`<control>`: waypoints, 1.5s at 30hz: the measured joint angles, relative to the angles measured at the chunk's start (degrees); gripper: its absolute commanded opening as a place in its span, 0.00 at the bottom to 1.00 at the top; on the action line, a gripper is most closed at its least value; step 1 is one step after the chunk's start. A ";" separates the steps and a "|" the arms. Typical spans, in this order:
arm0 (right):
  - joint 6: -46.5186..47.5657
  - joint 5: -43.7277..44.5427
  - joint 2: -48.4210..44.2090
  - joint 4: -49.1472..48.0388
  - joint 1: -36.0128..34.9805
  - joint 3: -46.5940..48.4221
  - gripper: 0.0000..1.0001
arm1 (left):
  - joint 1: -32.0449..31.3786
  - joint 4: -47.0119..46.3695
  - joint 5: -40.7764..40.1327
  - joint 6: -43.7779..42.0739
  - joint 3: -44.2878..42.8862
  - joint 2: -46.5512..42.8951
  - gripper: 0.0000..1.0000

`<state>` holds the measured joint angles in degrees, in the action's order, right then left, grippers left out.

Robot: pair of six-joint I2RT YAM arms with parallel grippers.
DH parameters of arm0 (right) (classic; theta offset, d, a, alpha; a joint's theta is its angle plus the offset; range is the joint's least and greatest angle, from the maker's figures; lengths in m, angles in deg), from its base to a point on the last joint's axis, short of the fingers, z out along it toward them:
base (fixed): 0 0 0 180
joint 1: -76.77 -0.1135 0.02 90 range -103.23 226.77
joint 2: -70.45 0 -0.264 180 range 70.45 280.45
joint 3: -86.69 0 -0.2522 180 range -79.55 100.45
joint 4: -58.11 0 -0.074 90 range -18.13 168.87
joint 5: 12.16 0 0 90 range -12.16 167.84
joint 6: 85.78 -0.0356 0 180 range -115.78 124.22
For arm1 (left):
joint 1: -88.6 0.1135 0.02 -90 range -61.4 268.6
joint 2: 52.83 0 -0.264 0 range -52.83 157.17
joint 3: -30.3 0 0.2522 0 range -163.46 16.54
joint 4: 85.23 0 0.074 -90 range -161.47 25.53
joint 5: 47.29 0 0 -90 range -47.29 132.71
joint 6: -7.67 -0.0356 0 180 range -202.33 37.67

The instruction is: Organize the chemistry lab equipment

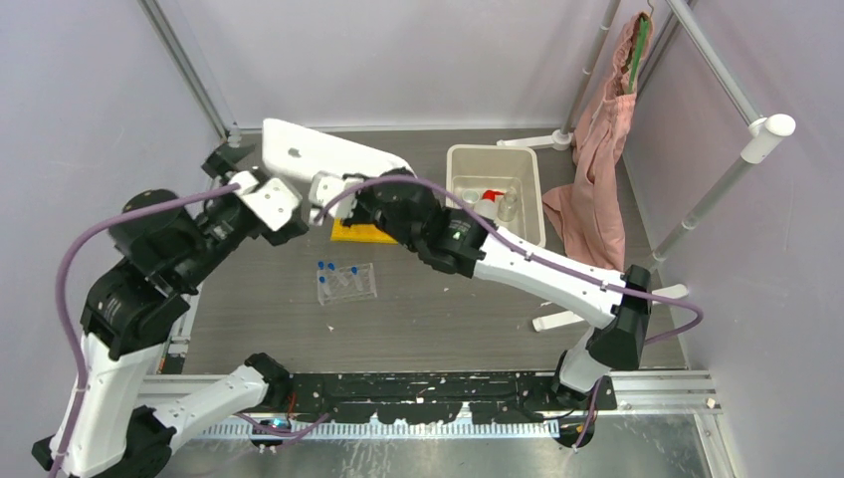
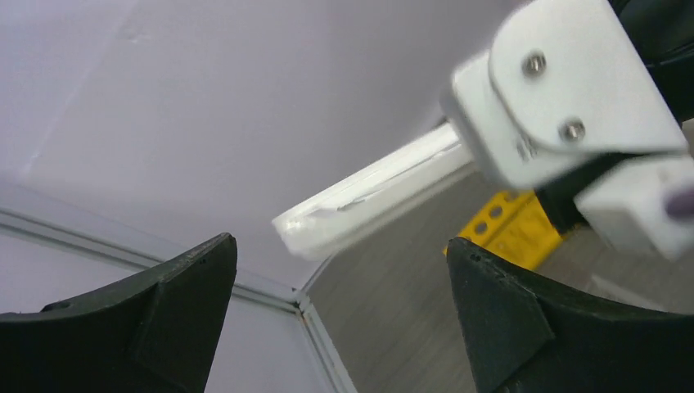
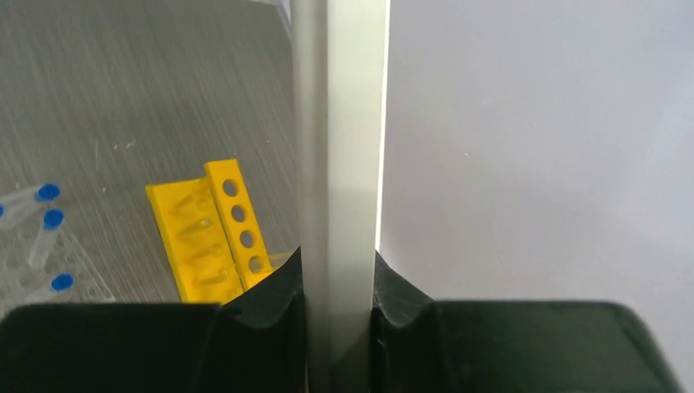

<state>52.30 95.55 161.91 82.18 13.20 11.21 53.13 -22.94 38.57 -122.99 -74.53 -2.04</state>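
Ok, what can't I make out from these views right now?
- Top view: yellow plastic rack mostly under the right arm; in the right wrist view the white flat panel cuts it off.
- Top view: items in the white rectangular bin too small to count.
- Left wrist view: the panel's far end is blurred and passes behind a white arm housing.
- Right wrist view: small blue-capped vials cut by the left edge.

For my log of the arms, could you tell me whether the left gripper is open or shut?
Open: the left gripper has its fingers wide apart, nothing between them; the right gripper pinches the white panel.
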 measured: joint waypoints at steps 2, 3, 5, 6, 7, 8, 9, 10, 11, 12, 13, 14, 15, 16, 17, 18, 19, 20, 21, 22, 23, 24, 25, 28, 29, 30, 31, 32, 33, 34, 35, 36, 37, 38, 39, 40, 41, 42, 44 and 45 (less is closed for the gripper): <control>-5.75 1.27 0.26 3.08 1.11 4.46 0.01 | -0.04 -6.38 -0.52 0.98 1.49 -1.62 1.00; -8.35 1.81 0.50 4.59 2.01 6.67 0.01 | -0.04 -8.76 -0.94 1.51 1.44 -2.10 1.00; -16.20 2.99 2.10 10.05 5.31 14.21 0.01 | -0.04 -11.34 -2.19 3.10 -0.07 -1.73 1.00; -20.44 3.48 3.23 13.20 7.48 18.69 0.01 | -0.04 -11.54 -2.73 3.98 -1.14 -0.96 1.00; -23.91 3.67 4.55 16.63 9.51 23.10 0.01 | -0.04 -11.06 -3.41 4.96 -2.82 0.33 1.00; -28.20 3.69 6.19 20.55 12.13 28.35 0.01 | -0.04 -10.14 -3.82 6.29 -4.85 2.05 1.00; -32.72 3.52 7.50 23.85 14.99 32.96 0.01 | -0.04 -9.62 -4.11 7.50 -6.34 3.63 1.00; -37.13 3.04 8.22 27.08 17.84 36.39 0.01 | -0.04 -8.48 -4.35 8.90 -7.91 5.53 1.00; -40.48 2.25 8.35 29.53 20.00 38.16 0.01 | -0.04 -7.41 -4.39 9.97 -8.83 7.15 1.00; -44.81 0.83 8.26 32.61 23.12 39.56 0.01 | -0.04 -6.40 -4.37 10.97 -9.31 8.61 1.00; -49.05 -1.20 7.78 35.26 26.29 40.02 0.01 | -0.04 -5.31 -4.31 12.04 -9.44 9.73 1.00; -53.37 -3.87 7.10 37.46 29.70 39.65 0.01 | -0.04 -4.11 -4.22 12.98 -9.53 10.71 1.00; -57.55 -7.15 6.08 38.71 33.24 37.94 0.01 | -0.04 -2.91 -3.98 13.86 -9.53 12.09 1.00; -61.51 -10.88 4.48 38.95 36.65 34.84 0.01 | -0.04 -1.79 -3.72 14.75 -9.53 13.53 1.00; -64.76 -14.21 2.93 38.53 39.50 31.41 0.01 | -0.04 -0.87 -3.39 15.23 -9.53 14.64 1.00; -68.61 -18.29 0.94 38.12 42.75 26.84 0.01 | -0.04 0.02 -3.06 15.85 -9.46 15.74 1.00; -71.80 -21.68 -0.70 37.94 45.55 22.84 0.01 | -0.04 0.74 -2.64 16.39 -9.33 16.57 1.00; -75.08 -25.18 -2.14 37.59 48.50 18.84 0.01 | -0.04 1.51 -2.21 16.79 -9.16 17.18 1.00; -77.94 -28.37 -3.10 37.13 51.01 15.43 0.01 | -0.04 2.14 -1.81 17.18 -8.94 17.55 1.00; -80.06 -30.67 -3.63 36.65 52.52 13.07 0.01 | -0.04 2.93 -1.46 17.55 -8.81 17.79 1.00; -82.82 -34.01 -4.26 35.17 54.23 9.81 0.01 | -0.04 3.52 -1.03 17.77 -8.76 17.97 1.00; -84.70 -36.15 -4.57 34.10 55.04 7.69 0.01 | -0.04 3.98 -0.70 17.81 -8.74 18.10 0.99; -86.88 -38.84 -4.92 32.35 55.91 5.11 0.01 | -0.04 4.48 -0.42 17.84 -8.74 18.23 0.99; -92.74 -45.51 -6.03 27.08 57.99 -1.64 0.01 | -0.04 5.86 0.55 17.84 -8.74 18.95 0.98; -94.07 -46.99 -6.32 25.79 58.49 -3.15 0.01 | -0.04 6.32 0.87 17.84 -8.72 19.41 0.97; -95.58 -48.72 -6.75 23.87 59.10 -5.14 0.01 | -0.04 6.49 1.29 17.86 -8.59 20.02 0.97; -96.35 -49.53 -7.02 23.34 59.47 -5.97 0.01 | -0.04 6.51 1.60 17.88 -8.39 20.44 0.97; -97.00 -50.53 -7.41 22.27 60.08 -7.08 0.01 | -0.04 6.51 1.88 17.94 -7.98 20.98 0.97; -97.44 -51.15 -7.85 21.46 60.59 -8.00 0.01 | -0.04 6.51 2.29 17.99 -7.45 21.44 0.97; -97.59 -51.60 -8.31 20.90 61.00 -8.74 0.01 | -0.04 6.51 2.75 18.03 -6.84 21.88 0.97; -97.61 -52.00 -8.81 20.31 61.57 -9.57 0.01 | -0.04 6.47 3.21 18.08 -6.14 22.38 0.97; -97.48 -52.30 -9.29 20.00 61.96 -10.21 0.01 | -0.04 6.43 3.61 18.12 -5.46 22.88 0.98; -97.15 -52.43 -9.66 19.71 62.49 -10.82 0.02 | -0.04 6.32 4.07 18.18 -4.66 23.41 0.98; -96.67 -52.52 -9.92 19.63 62.95 -11.30 0.03 | -0.04 6.23 4.44 18.23 -4.09 23.85 0.98; -96.13 -52.81 -10.12 19.52 63.47 -11.87 0.04 | -0.04 6.14 4.74 18.25 -3.61 24.30 0.98; -95.51 -52.98 -10.25 19.56 64.00 -12.41 0.05 | -0.04 5.90 5.11 18.29 -3.19 24.76 0.98; -94.71 -53.09 -10.25 19.76 64.54 -12.83 0.07 | -0.04 5.60 5.53 18.43 -2.93 25.46 0.98; -93.90 -53.07 -10.16 20.15 64.92 -13.16 0.08 | -0.04 5.22 5.92 18.60 -2.86 26.14 0.98; -92.67 -53.02 -10.08 20.98 65.37 -13.55 0.12 | -0.04 4.07 6.75 19.12 -2.86 27.91 0.98; -91.89 -52.94 -10.08 21.55 65.59 -13.62 0.17 | -0.04 3.69 7.06 19.26 -2.86 28.76 0.98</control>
<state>-39.59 42.61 151.83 103.73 78.79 -2.41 53.09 -19.24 45.63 -103.74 -77.39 26.72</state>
